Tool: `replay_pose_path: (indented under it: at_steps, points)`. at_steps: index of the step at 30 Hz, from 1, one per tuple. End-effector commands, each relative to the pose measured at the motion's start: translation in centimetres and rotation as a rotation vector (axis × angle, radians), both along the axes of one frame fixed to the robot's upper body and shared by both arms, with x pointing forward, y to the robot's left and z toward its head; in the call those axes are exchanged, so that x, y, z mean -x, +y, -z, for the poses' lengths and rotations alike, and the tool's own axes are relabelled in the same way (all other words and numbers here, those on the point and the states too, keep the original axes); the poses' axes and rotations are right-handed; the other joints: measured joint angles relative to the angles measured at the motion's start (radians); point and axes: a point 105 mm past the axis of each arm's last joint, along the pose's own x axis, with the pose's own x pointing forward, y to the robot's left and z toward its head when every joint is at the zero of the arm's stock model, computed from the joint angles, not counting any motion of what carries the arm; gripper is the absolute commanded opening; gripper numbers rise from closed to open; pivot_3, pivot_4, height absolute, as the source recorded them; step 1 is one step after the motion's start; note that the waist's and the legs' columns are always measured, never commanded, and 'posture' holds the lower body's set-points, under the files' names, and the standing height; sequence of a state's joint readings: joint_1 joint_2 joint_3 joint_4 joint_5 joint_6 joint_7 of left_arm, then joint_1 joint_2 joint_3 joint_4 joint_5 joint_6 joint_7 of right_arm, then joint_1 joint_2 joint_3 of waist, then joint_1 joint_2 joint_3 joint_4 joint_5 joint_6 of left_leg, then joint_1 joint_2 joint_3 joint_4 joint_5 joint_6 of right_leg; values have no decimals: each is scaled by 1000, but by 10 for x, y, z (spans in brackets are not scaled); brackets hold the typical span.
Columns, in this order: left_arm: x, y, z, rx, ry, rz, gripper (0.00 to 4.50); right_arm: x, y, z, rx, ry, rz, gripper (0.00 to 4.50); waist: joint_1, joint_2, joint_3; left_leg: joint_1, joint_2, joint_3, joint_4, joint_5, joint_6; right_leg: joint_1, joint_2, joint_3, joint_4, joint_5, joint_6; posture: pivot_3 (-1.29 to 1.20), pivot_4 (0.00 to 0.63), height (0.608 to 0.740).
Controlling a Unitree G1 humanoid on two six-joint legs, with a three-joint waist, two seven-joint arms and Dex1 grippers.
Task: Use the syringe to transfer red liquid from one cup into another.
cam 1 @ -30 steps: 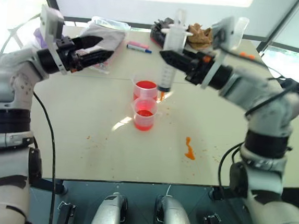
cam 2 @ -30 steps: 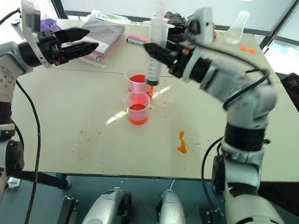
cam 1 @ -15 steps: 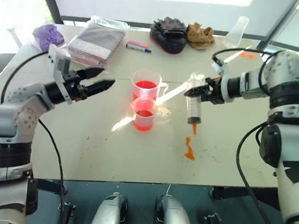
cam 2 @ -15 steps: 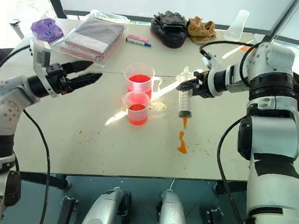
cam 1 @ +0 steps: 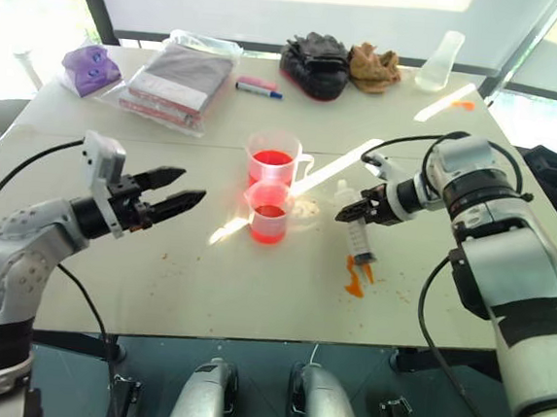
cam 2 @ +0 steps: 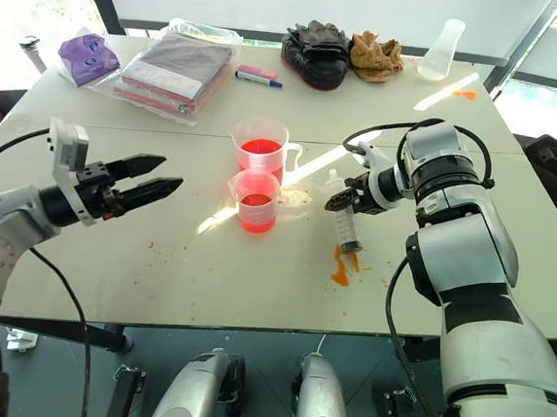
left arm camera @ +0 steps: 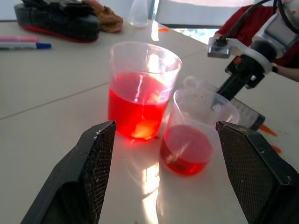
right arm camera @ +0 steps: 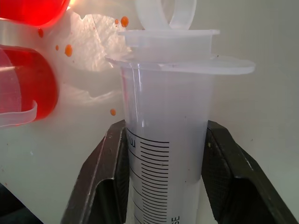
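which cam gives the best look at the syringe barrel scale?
Right wrist view: the syringe is close up, its printed scale lines readable, between the right gripper jaws. In the head views it is small, held in the right gripper with its tip at the orange smear. The left wrist view has part of the barrel behind the smaller cup.

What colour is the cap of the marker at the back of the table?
Blue; the marker shows it best in the left eye view.

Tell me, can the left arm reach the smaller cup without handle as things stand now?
Probably yes. The left gripper is open with bare table between it and the smaller cup; the handled cup stands behind, and the syringe is held in the right gripper on the other side.
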State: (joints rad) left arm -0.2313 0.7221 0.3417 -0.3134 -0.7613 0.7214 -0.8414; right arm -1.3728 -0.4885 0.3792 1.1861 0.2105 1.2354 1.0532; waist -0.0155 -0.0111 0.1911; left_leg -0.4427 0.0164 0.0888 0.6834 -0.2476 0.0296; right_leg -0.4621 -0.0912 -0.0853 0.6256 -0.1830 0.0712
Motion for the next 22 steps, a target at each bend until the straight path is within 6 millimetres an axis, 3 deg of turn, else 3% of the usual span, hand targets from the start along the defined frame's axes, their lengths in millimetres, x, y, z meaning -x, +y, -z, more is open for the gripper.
replay_pose_path:
  at_steps: [1, 2, 9, 11, 15, 18, 22]
  points:
    - [10, 4, -15, -40, -47, 50, 3625, -2, 0, -5, -5, -15, -8, 4015, 1, -1, 0, 1, 0, 0, 0, 0, 0, 1, 0, 0, 0, 0, 0, 0, 150, 740]
    - [10, 5, -16, -46, -46, 52, 3625, -2, 0, -5, -4, -17, -9, 4466, 1, 0, -1, 1, 0, 0, 0, 0, 0, 1, 0, 0, 0, 0, 0, 0, 150, 740]
    - [2, 15, -14, -87, -61, 47, 3625, -5, -22, -27, 59, -103, -41, 4466, 3, 1, 0, 1, 0, 0, 0, 0, 0, 1, 0, 0, -2, 0, 0, 0, 150, 740]
    - [2, 17, -14, -83, -63, 45, 3625, -1, -37, -53, 68, -179, -81, 4466, 5, 1, 0, -1, 0, 0, 0, 0, 0, 0, 0, 0, -2, 0, 0, 0, 150, 740]
    - [2, 20, -11, -85, -56, 47, 3625, 21, -46, -89, -5, -262, -124, 4466, 3, 2, 1, -1, 0, 0, -1, -1, 1, 0, 0, 0, -6, 0, 0, 0, 150, 740]
    - [4, 21, -9, -81, -44, 49, 3625, 51, -49, -113, -67, -478, -230, 4466, 5, 1, 0, -1, 0, 0, -3, -1, 0, 0, -1, -1, -7, 0, 0, 0, 150, 740]
    - [9, 20, -2, -101, -22, 56, 3625, 67, -54, -105, 4, -916, -277, 4466, 5, -1, -1, 0, 1, 0, -4, -1, 0, 3, -1, -3, -10, 0, 0, 0, 150, 740]
